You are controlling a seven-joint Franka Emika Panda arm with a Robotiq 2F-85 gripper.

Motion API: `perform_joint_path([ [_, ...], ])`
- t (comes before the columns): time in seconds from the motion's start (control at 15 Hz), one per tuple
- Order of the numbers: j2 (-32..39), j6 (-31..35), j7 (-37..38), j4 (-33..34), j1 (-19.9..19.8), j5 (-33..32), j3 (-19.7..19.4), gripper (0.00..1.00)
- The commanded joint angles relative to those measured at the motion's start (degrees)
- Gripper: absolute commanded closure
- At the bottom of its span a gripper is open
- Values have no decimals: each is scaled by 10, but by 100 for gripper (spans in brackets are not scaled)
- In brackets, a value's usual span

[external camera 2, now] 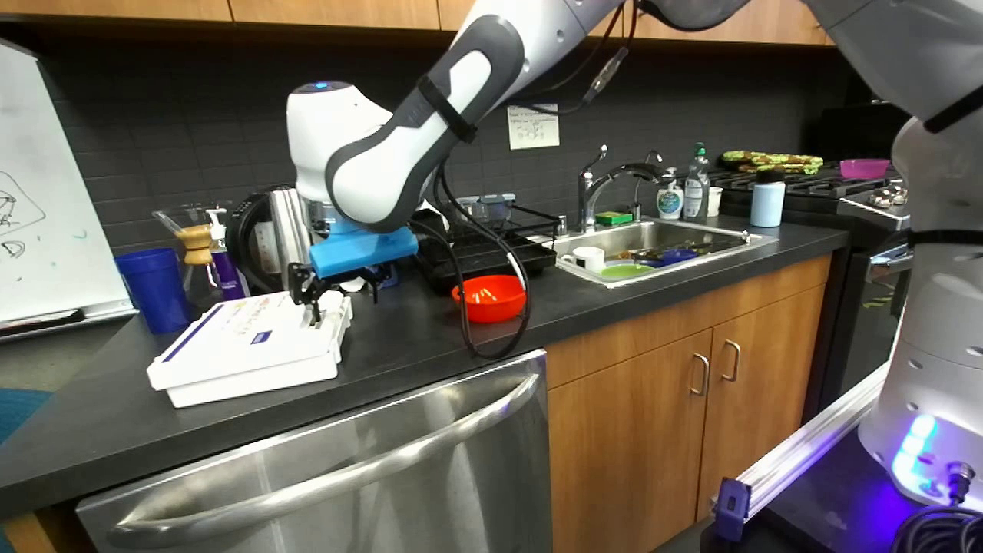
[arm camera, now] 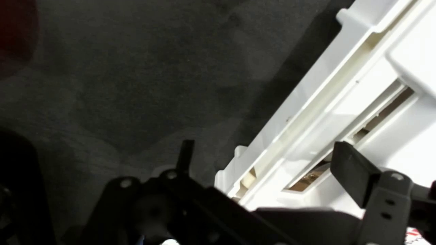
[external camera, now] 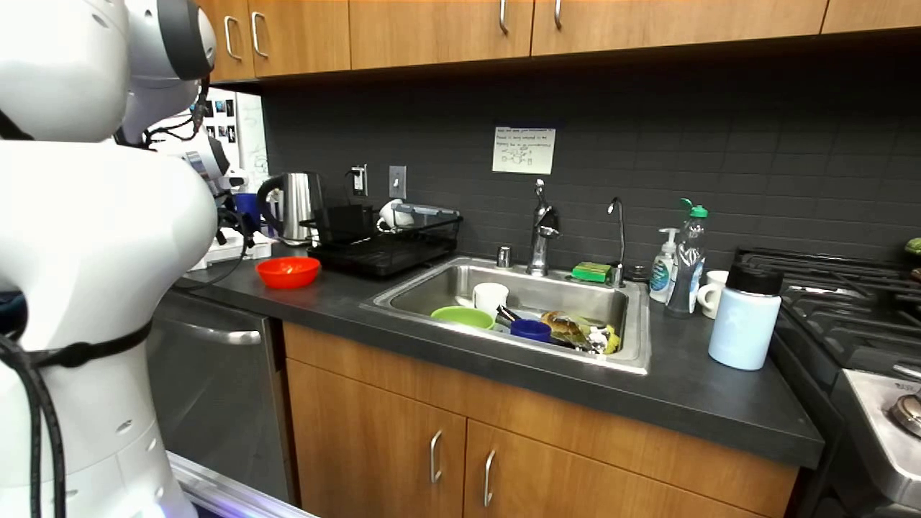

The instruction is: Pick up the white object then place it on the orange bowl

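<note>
A white box (external camera 2: 253,330) with printing on its lid sits on the counter; it also fills the right side of the wrist view (arm camera: 306,112). My gripper (external camera 2: 343,302) is open at the box's sink-side edge. In the wrist view the gripper (arm camera: 265,153) has one finger over the dark counter and one over the box, with the box's slotted edge between them. Whether a finger touches the box I cannot tell. The orange bowl (external camera 2: 491,299) stands on the counter between box and sink, also in an exterior view (external camera: 288,272). A dark red patch of the bowl (arm camera: 15,37) shows in the wrist view.
A black dish rack (external camera: 388,244) stands behind the bowl, beside the sink (external camera: 640,338) with dishes in it. A kettle (external camera: 298,205), a blue cup (external camera 2: 156,288) and a purple bottle (external camera 2: 226,269) stand behind the box. The arm's black cable (external camera 2: 465,322) hangs in front of the bowl.
</note>
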Motion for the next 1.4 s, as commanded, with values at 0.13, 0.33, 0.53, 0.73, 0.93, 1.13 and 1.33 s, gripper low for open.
perform_joint_path([
  [0.13,-11,-5,2,-8,2,-4,-8,0],
  [0.33,-12,-3,4,-12,3,-5,-11,0],
  [0.53,-11,-2,5,-13,6,-6,-10,0],
  [0.73,-8,-3,7,-12,9,-6,-10,0],
  [0.93,-6,-4,7,-12,14,-5,-9,0],
  [1.13,-3,-7,8,-12,18,-5,-10,1],
  [1.33,-4,-8,7,-12,20,-5,-11,30],
])
